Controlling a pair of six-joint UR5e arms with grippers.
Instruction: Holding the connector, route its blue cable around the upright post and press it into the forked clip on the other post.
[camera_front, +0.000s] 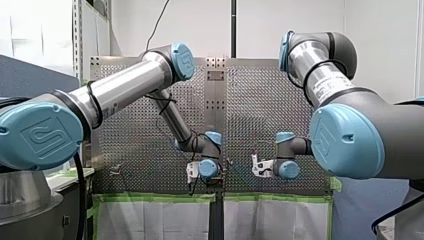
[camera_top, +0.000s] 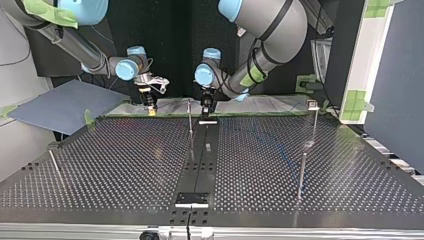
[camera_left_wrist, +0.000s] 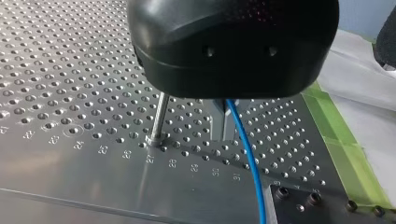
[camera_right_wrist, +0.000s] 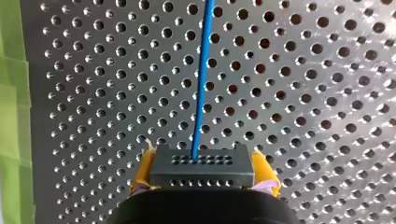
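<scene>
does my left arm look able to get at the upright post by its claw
Likely yes: the post stands just beside the left claw, nothing between them; the blue cable runs off on the far side.

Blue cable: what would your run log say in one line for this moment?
right gripper: shut on connector | blue cable: leads from connector across table | left gripper: beside upright post

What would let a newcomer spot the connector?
Over the perforated table, look to my right arm's jaws. Clamped between their yellow pads is the connector, a dark block with rows of tiny holes and the blue cable leaving its face.
</scene>
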